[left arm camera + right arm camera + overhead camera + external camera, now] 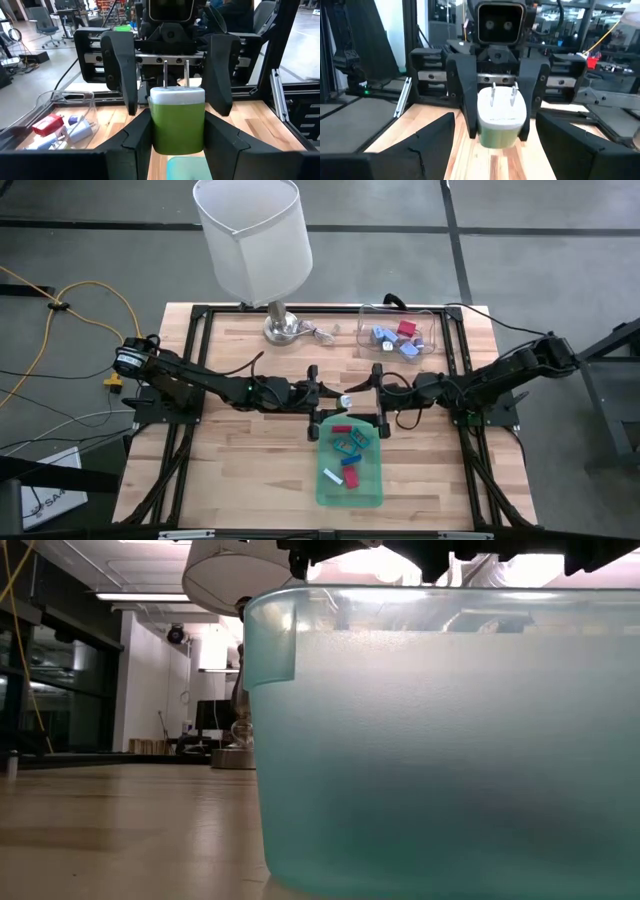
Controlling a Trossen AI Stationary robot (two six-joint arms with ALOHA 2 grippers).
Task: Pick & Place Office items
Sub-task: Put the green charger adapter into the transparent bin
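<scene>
A green plug adapter (177,125) with a white cap and two metal prongs hangs in the air over the table's middle (345,400). My left gripper (336,399) is shut on it, reaching level from the table's left. Facing it from the right, my right gripper (366,394) stands open, its fingers (427,142) spread wide just short of the prongs. Several small office items (347,448) lie in the green tray (372,492). More lie in the clear container (428,330). My left gripper pinches the adapter's green body by its two sides (156,127) between both fingers (136,137). The fingers come level from the table's left. The adapter is lifted clear, level, its white capped end and prongs (176,75) sticking out past the fingertips toward my right gripper.
A lamp with a white shade (255,235) stands on its metal base (283,328) at the table's far side, left of the clear container. The green tray's wall (450,750) fills the low view. Black frame rails (190,410) run along the table's sides.
</scene>
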